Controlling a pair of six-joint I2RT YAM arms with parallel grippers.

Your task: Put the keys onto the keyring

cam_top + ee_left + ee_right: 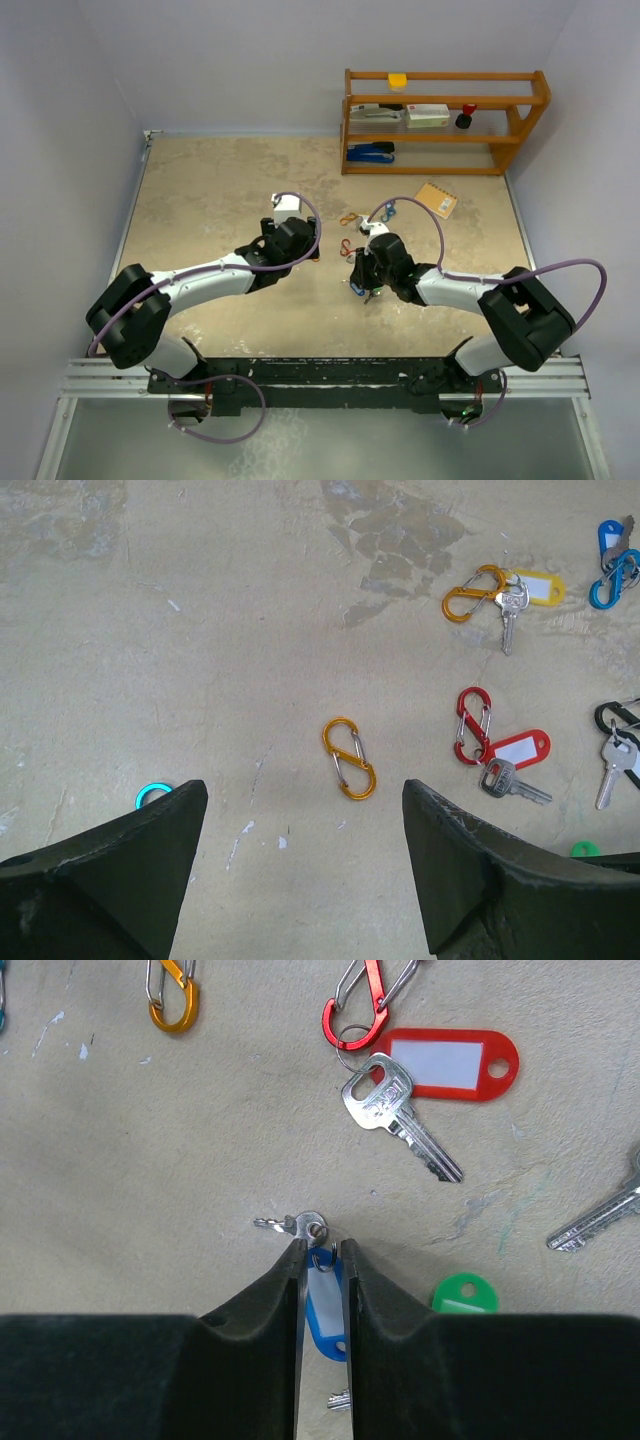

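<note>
Your left gripper (pixel 303 790) hangs wide open and empty over the table (pixel 150 630). Straight ahead of it, in line with the gap, lies a bare orange clip (pixel 349 759) with nothing on it.

Your right gripper (pixel 322 1247) is narrowed to a slit. The blue tag (pixel 322 1308) of one key fills that slit, and the key's head (pixel 305 1226) and its small ring poke out just past the tips. You cannot tell from these views whether the tag is truly pinched or only lying beneath the fingers.

The clips seem to be what serves as keyrings here, so judge progress by them:

- **Red:** Ahead and to the right of the right gripper, the red-tagged key (pixel 398 1112) appears to hang by its ring from the red clip (pixel 360 1005). Count that one as probably done.
- **Yellow:** Farther ahead and to the right of the left gripper, the yellow-tagged key (pixel 509 615) lies against a second orange clip (pixel 474 592). It looks joined too, though the link is too small to be sure.
- **Blue:** The key at the right fingertips is on no clip yet.
- **Green:** The green tag (pixel 463 1295) sits loose just right of those fingers, and its key is partly hidden by them.

By this reckoning you are partway through, with at least the blue and green ones to go and the bare orange clip waiting.
</note>
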